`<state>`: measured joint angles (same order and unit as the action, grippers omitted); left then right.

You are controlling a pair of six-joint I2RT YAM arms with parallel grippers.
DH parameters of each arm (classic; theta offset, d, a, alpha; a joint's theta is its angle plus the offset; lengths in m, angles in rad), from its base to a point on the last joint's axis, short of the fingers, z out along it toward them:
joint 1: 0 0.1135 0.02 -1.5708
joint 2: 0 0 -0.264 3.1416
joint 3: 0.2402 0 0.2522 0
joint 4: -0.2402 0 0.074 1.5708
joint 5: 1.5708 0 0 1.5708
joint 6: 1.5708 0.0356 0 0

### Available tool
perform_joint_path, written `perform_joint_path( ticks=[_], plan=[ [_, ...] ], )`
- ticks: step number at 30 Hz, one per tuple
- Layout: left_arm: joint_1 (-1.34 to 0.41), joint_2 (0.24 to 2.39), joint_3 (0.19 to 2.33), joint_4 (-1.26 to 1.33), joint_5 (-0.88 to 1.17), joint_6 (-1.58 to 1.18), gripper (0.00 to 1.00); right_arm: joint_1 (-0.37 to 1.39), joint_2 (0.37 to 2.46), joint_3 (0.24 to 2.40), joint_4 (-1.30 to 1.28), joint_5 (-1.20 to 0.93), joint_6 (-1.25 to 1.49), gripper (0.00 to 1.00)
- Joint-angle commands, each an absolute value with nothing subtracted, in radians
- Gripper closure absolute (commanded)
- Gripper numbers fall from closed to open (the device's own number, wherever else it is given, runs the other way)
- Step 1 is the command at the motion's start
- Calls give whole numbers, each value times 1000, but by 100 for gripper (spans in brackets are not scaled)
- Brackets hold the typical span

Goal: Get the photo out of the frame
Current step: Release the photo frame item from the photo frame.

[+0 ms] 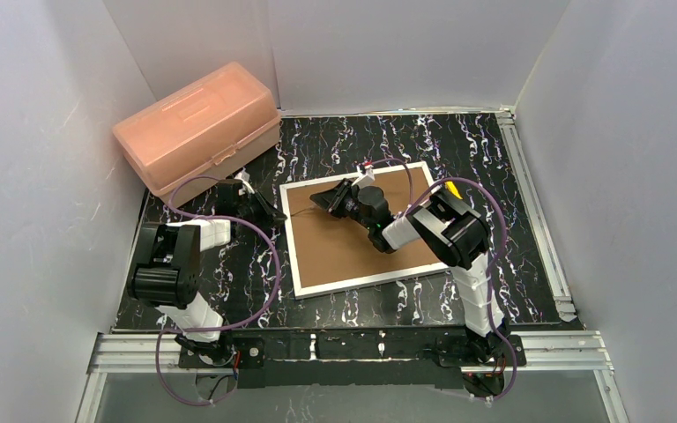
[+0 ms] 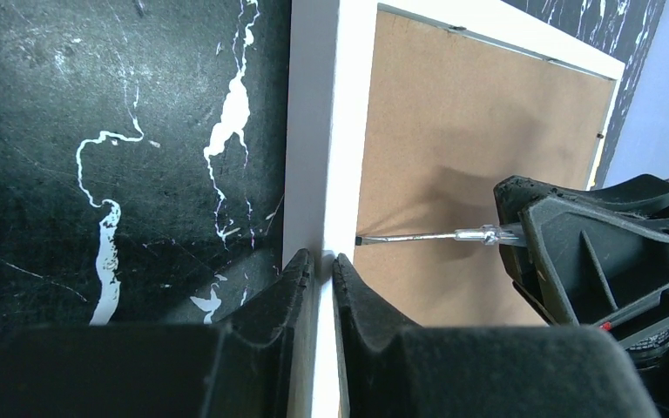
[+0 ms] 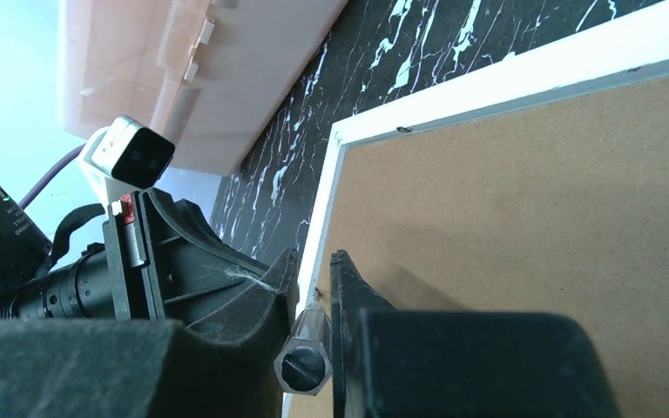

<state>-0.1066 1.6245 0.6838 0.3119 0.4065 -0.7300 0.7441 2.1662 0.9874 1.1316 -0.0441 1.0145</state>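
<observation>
Right gripper [image 3: 315, 261] clamps clear-handled screwdriver [image 2: 418, 235], tip at inner edge of white-bordered rectangular frame [image 1: 361, 282], presumably to lever brown fibreboard back [image 1: 335, 238]; left gripper [image 2: 323, 259], nearly closed, straddles border, grip unclear.

Matt board, smooth white edging, tinted plastic

The frame [image 1: 339, 251] had a matt brown fibreboard back and a smooth white border. Under the frame, the table [image 1: 335, 141] was black, white-veined and faintly scuffed. Behind it, the box [image 1: 198, 132] was translucent pink plastic. Over it, the screwdriver [image 2: 418, 236] had a metal shaft and a clear plastic handle.
</observation>
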Motion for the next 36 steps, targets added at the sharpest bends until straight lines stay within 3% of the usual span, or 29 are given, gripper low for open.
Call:
perform_joint_path(
  ticks=[1,36],
  plan=[
    [-119,1644,694,314,439,-737,90,785,2137,1014,1059,-22,932,99],
    [-142,1621,666,317,439,-746,91,1006,2061,1183,804,138,677,99]
  ],
)
